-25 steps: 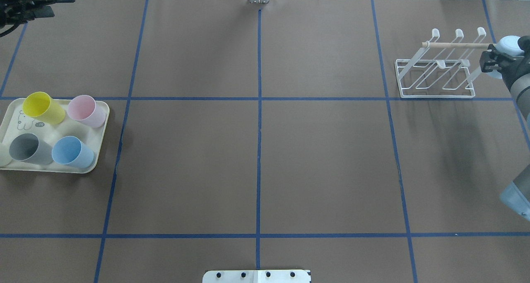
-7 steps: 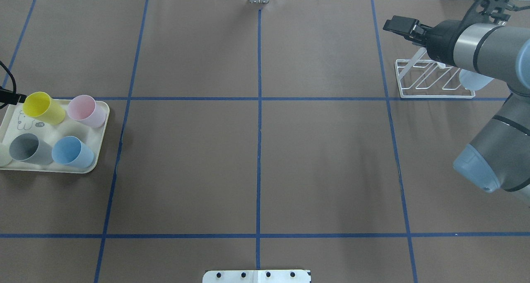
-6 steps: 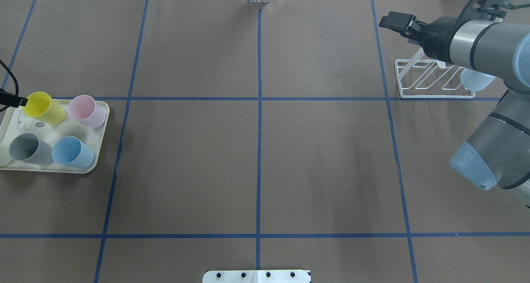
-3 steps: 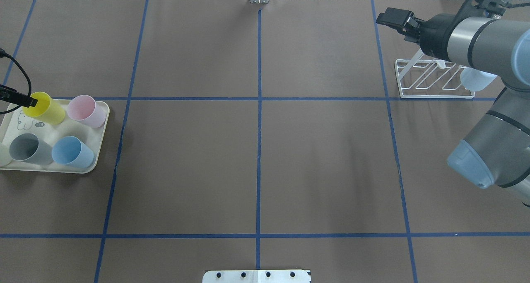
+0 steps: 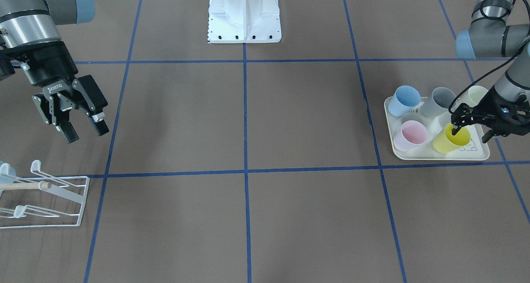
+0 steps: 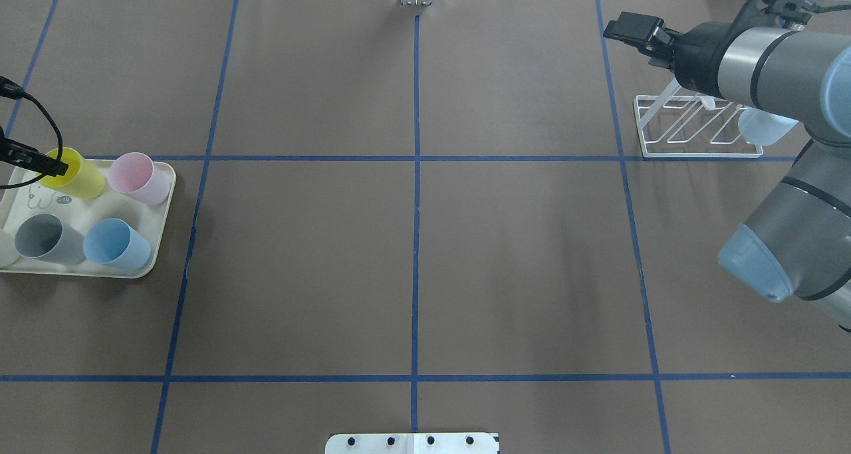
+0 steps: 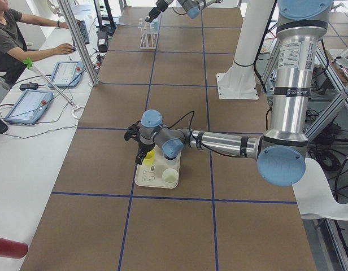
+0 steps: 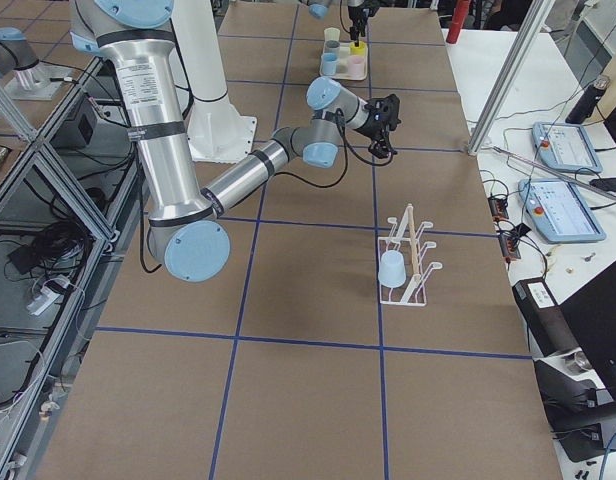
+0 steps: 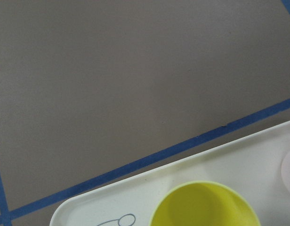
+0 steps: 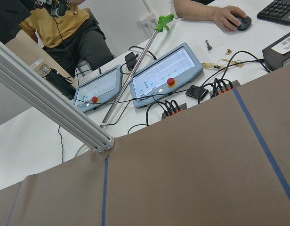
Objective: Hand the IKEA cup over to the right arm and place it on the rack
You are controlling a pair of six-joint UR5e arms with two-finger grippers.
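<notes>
Hovering the left gripper [image 5: 469,135], jaws apart, at the yellow cup [image 5: 445,144], we judged clamping next; the right gripper [image 5: 84,134], far from it, gaped too.

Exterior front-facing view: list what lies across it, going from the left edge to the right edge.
right gripper → white robot base → blue cup → grey cup → cream cup. Left out because they overlap others: rack, pink cup, yellow cup, left gripper.

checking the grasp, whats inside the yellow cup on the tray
The left gripper has no finger inside the yellow cup yet. The cup's bottom is hidden.
</notes>
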